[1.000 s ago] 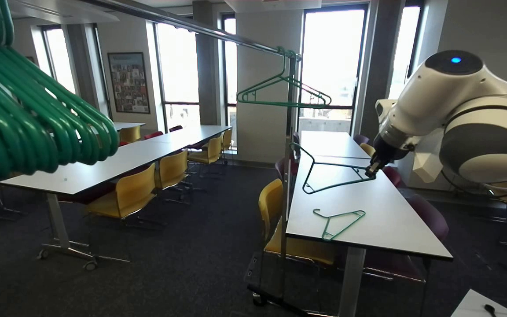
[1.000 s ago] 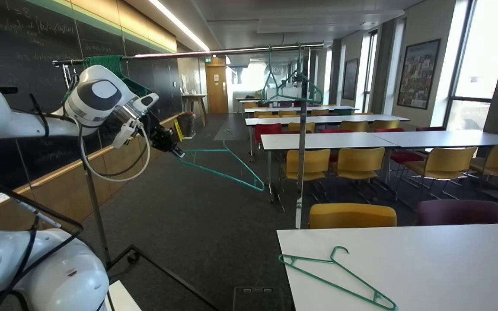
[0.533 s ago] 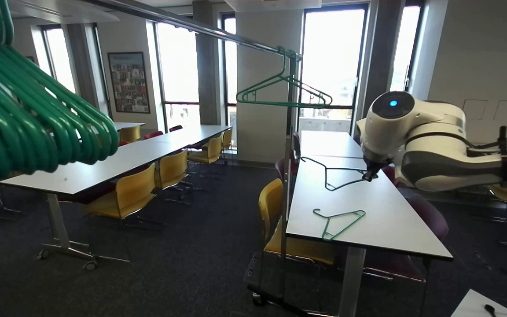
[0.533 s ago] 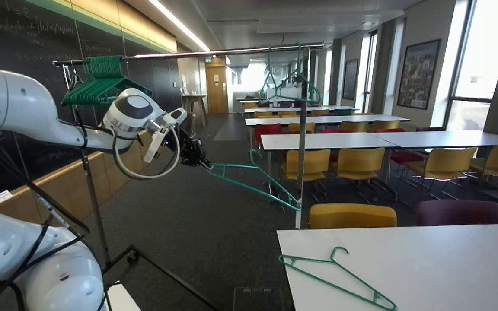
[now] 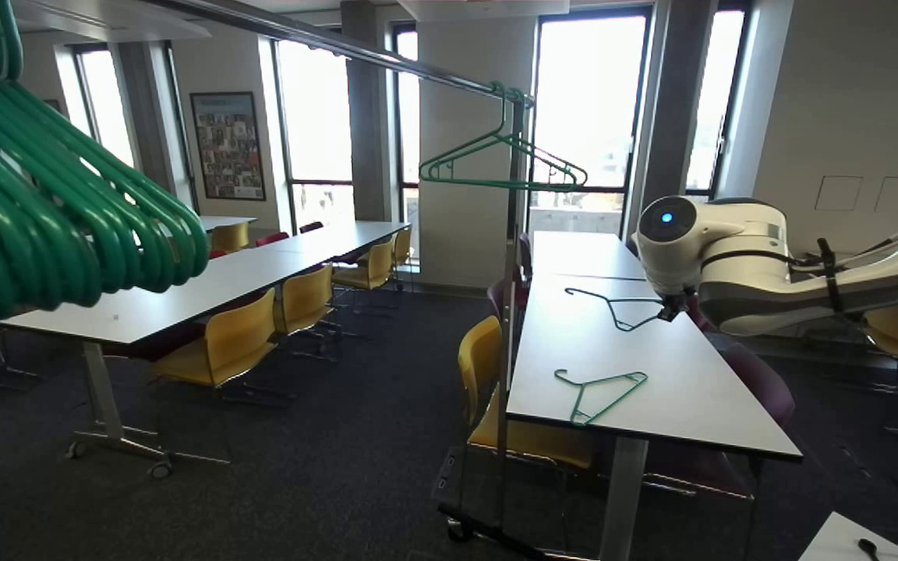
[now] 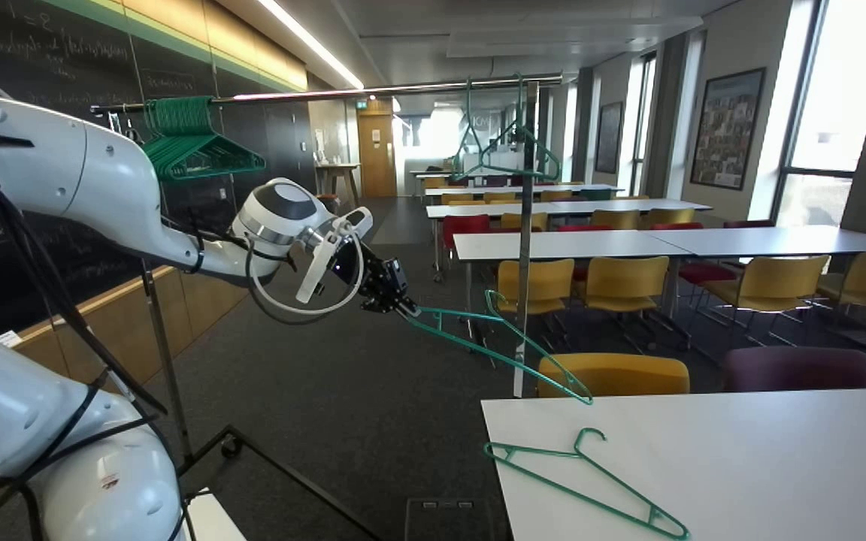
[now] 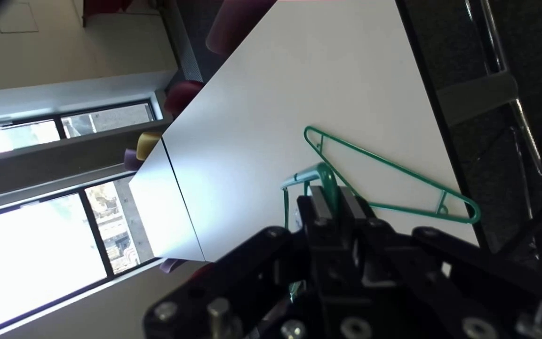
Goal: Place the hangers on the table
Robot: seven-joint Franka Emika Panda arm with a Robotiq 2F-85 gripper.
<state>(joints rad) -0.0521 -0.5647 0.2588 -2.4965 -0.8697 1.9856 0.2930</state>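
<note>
My gripper [image 5: 666, 313] is shut on one corner of a green hanger [image 5: 634, 300]. In an exterior view, the gripper [image 6: 412, 309] holds this hanger [image 6: 463, 314] in the air, its far end dipping towards the edge of the white table [image 6: 779, 466]. In the wrist view, the fingertips [image 7: 334, 202] pinch the held hanger [image 7: 330, 186], which overlaps a second hanger [image 7: 393, 165] lying flat on the table [image 7: 271, 117]. That lying hanger also shows in both exterior views [image 5: 613, 379] [image 6: 542, 451]. The held hanger's height above the table is hard to tell.
Several green hangers [image 6: 192, 150] hang bunched on a metal rack [image 6: 403, 90]. More hang near its upright post [image 6: 527, 225], which stands beside the table. A yellow chair [image 6: 613, 374] and a purple chair [image 6: 800, 368] line the table's edge.
The arm has swung and lowered, carrying the held hanger away from the bunched hangers towards the white table. The hanger lying on the table has not moved.
</note>
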